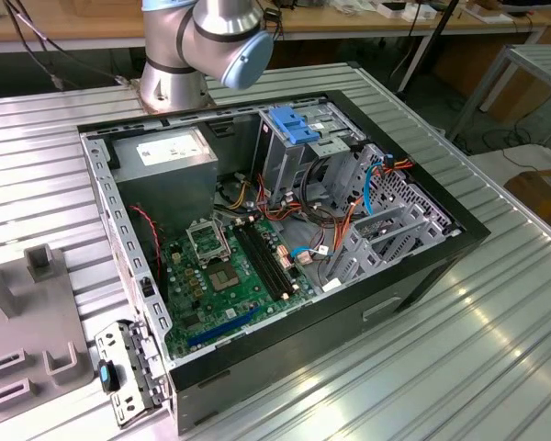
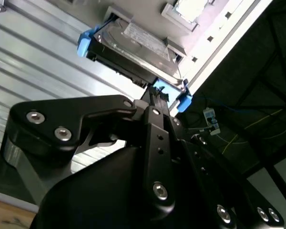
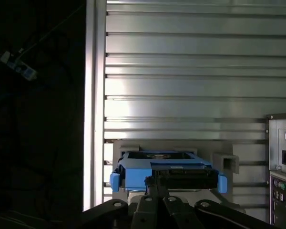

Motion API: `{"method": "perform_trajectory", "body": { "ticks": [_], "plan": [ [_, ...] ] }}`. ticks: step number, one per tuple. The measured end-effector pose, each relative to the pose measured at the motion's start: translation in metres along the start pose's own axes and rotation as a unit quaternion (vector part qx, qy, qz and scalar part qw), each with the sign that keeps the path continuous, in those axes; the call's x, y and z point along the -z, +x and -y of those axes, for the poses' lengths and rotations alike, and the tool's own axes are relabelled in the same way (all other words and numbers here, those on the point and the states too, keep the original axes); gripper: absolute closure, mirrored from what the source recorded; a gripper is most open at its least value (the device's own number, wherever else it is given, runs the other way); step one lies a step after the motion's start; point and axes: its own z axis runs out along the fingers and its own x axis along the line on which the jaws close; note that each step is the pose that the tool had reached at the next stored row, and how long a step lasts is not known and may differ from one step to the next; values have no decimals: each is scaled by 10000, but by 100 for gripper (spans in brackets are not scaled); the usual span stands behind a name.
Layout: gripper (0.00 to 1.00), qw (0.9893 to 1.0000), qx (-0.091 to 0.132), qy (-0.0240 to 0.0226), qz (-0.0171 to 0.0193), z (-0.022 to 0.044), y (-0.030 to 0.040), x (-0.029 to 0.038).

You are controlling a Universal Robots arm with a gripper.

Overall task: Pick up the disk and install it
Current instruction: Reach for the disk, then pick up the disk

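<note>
Ribbed aluminium table (image 3: 190,71) ran out beneath the wrist, and on it, outside the open computer case (image 1: 422,266), the disk (image 3: 164,171) sat in a grey holder (image 3: 224,162), its blue rails at either end. In the second wrist view the gripper (image 2: 156,98) was right at the disk's near edge. Whether its jaws were clamped on that edge or only close beside it could not be told. Trouble, I judged, would come from a shallow or off-centre hold — the disk could tilt and a rail catch on the holder's wall. Loose orange and red cables (image 1: 335,230) beside the drive cage (image 1: 386,234) might also snag it.
</note>
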Motion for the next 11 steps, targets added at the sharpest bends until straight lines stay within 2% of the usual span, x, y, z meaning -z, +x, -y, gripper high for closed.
{"method": "perform_trajectory", "body": {
  "ticks": [2, 4, 11],
  "plan": [
    [89, 10000, 0, 22, 2, -1, 24, 0],
    [89, 10000, 2, 78, 17, -1, 77, 1],
    [89, 10000, 6, 79, 16, 0, 79, 2]
  ]
}}
